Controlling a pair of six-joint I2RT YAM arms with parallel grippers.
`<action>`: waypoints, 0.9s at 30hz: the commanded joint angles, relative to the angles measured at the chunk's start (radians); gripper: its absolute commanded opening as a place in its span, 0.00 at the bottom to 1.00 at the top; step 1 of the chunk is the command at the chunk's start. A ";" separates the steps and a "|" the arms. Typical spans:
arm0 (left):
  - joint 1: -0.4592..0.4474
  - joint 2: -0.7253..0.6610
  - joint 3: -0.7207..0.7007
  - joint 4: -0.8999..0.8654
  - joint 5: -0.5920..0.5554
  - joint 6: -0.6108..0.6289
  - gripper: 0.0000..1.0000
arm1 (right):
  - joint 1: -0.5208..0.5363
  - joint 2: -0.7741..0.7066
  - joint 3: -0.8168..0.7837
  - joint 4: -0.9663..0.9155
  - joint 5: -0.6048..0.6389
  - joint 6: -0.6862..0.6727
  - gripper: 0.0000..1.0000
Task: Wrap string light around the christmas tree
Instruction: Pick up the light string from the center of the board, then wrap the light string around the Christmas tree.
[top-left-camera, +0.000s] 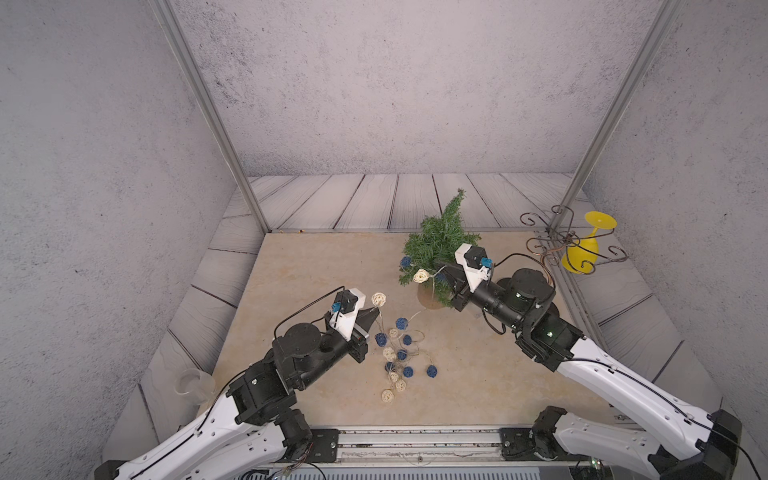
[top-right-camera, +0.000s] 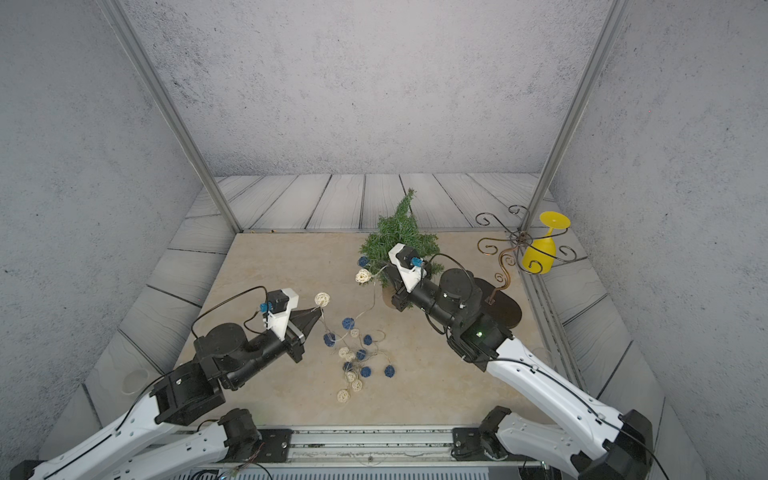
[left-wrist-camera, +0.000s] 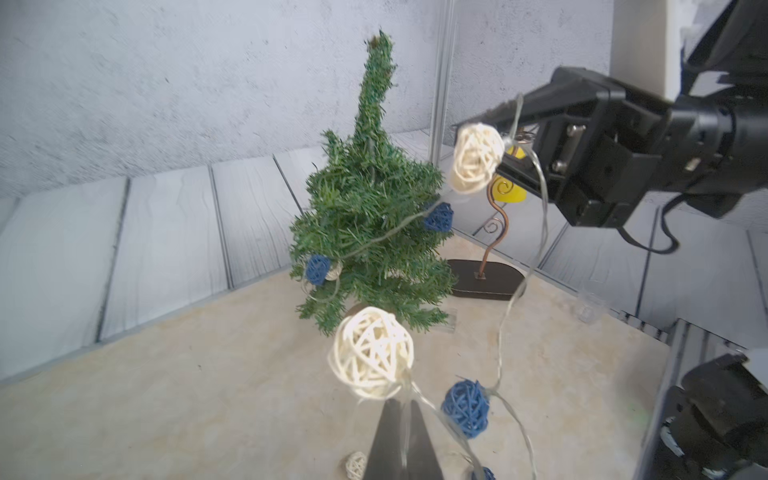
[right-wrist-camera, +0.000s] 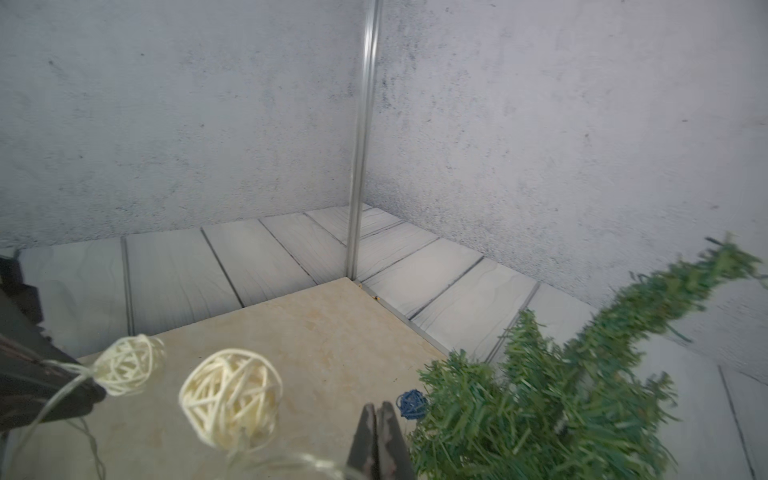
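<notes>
The left gripper (left-wrist-camera: 401, 415) has its black fingers pressed together on the string light (top-left-camera: 395, 357), a long thin pale wire strung with small woven balls in cream-white and dark blue. The pinch sits just under one cream ball (left-wrist-camera: 372, 353), held up above the mat. The right gripper (right-wrist-camera: 376, 415) also has its fingers together. In the left wrist view the wire bends sharply across them beside another cream ball (left-wrist-camera: 473, 160), so it looks clamped on the wire too.

Most of the string light lies in a loose heap on the tan marbled mat (top-left-camera: 291, 291), just toward 7 o'clock from its middle. The left gripper hangs at the heap's 11 o'clock. From the heap one strand climbs toward 1 o'clock to the christmas tree (top-left-camera: 440, 241), a small green artificial fir with needle branches and a round tan base. It stands upright near the mat's 12-to-1 o'clock edge. The wire crosses its lower branches, with two blue balls (left-wrist-camera: 318, 269) resting against them. The right gripper sits close against the tree's 5 o'clock side.

At the mat's 2 o'clock corner stands a curly metal wire stand (top-right-camera: 505, 309) on a dark oval base, with a yellow plastic goblet (top-left-camera: 582, 249) among its curls. A clear plastic cup (top-left-camera: 191, 384) sits off the mat at 8 o'clock.
</notes>
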 joint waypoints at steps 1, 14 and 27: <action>0.007 0.069 0.086 0.021 -0.091 0.071 0.00 | -0.002 -0.058 -0.043 -0.013 0.236 0.073 0.00; 0.058 0.403 0.459 0.034 -0.029 0.218 0.00 | -0.070 -0.134 -0.175 0.030 0.473 0.174 0.02; 0.082 0.711 0.831 -0.003 0.025 0.457 0.00 | -0.277 -0.043 -0.204 0.048 0.301 0.304 0.03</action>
